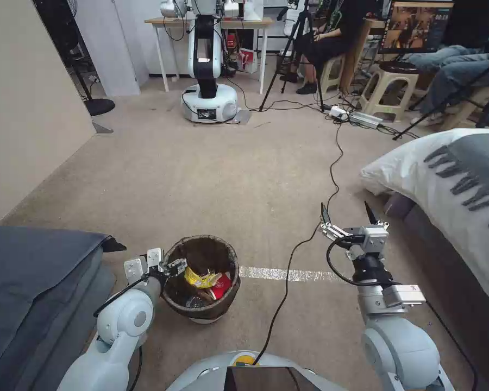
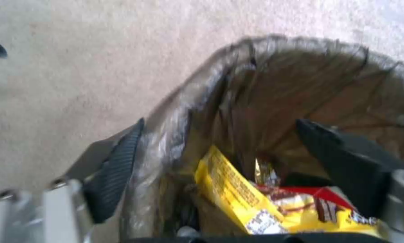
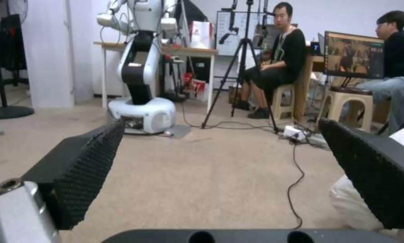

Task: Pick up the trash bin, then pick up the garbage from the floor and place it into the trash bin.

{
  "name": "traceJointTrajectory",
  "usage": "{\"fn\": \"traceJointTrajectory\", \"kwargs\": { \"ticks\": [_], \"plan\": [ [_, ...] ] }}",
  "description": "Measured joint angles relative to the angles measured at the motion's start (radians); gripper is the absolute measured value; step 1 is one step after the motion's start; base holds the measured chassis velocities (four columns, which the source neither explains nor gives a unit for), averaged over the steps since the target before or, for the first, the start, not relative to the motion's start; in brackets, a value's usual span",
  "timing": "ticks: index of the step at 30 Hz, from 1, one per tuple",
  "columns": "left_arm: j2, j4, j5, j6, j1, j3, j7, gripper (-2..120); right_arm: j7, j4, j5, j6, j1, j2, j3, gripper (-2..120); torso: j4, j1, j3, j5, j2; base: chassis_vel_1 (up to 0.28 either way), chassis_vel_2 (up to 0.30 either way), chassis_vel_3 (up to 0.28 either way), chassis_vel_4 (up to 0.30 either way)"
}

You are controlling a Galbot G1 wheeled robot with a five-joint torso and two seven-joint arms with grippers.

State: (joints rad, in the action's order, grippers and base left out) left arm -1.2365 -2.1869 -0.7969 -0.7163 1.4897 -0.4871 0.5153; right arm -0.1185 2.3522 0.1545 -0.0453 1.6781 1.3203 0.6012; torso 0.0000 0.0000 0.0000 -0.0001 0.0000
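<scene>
The trash bin (image 1: 204, 301), white with a brown bag over its rim (image 2: 174, 111), sits low in front of me on the left. Inside lie pieces of garbage: a yellow wrapper (image 1: 201, 278) (image 2: 238, 195) and a red packet (image 1: 221, 285) (image 2: 321, 195). My left gripper (image 1: 176, 266) (image 2: 220, 121) is open astride the bin's near-left rim, one finger (image 2: 116, 168) against the outer wall and the other finger (image 2: 346, 158) inside. My right gripper (image 1: 345, 209) (image 3: 222, 123) hangs open and empty over the carpeted floor (image 1: 228, 179) to the right.
A black cable (image 1: 296, 247) runs across the carpet between my arms, over a white tape line (image 1: 288, 274). A bed with a white pillow (image 1: 418, 168) borders the right; a dark grey cushion (image 1: 32, 282) the left. Another robot (image 1: 208, 98), a tripod, stools and seated people stand at the back.
</scene>
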Motion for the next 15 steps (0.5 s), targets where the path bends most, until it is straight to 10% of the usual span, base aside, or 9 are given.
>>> {"fn": "traceJointTrajectory", "kwargs": {
  "ticks": [15],
  "plan": [
    [0.001, -0.015, 0.167, 0.088, 0.027, -0.02, -0.109, 100, -0.003, 0.001, 0.015, 0.008, -0.001, -0.005, -0.002, 100, 0.0, 0.0, 0.0, 0.0, 0.0, 0.0, 0.0, 0.0, 0.0]
  ]
}}
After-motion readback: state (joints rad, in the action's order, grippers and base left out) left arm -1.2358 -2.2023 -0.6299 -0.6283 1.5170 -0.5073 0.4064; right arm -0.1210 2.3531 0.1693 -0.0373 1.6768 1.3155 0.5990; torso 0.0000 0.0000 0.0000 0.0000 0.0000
